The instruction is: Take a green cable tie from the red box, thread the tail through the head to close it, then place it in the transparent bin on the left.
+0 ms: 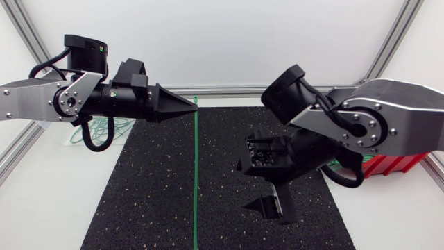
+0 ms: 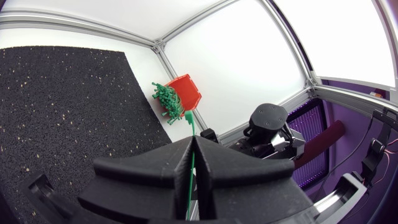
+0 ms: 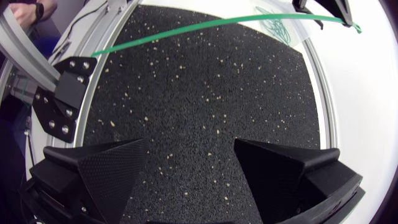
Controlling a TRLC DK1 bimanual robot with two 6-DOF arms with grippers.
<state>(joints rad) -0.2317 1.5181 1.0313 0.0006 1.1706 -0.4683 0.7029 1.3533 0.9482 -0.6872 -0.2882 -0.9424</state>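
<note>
Black rubber mat (image 1: 159, 194) covers the middle of the table; both arms are over it.

Left arm (image 1: 41, 97) comes in high. Left gripper (image 1: 187, 106) has its wedge fingers pressed together, pinching a green cable tie (image 1: 195, 173) near one end. In the left wrist view a short stub with what looks like the head pokes out past the fingertips.

Right arm (image 1: 388, 125) hangs over the mat's right half. Right gripper (image 3: 191, 168) is spread wide with nothing between the fingers, only bare mat below.

Red box (image 1: 388, 164) sits at the right edge, mostly hidden behind the right arm. The left wrist view shows more green ties bunched at its mouth.

Transparent bin (image 1: 78, 136) is at the left, under the left arm, with green loops inside.

The tie runs straight across the mat, a long free tail and no loop.

Progress, as I judge it: pick from the box is done. Threading is not begun. Left to do: right gripper takes the tail, feeds it through the head, then the drop in the bin.

Writing: nothing legible on box, bin, mat or arms.
</note>
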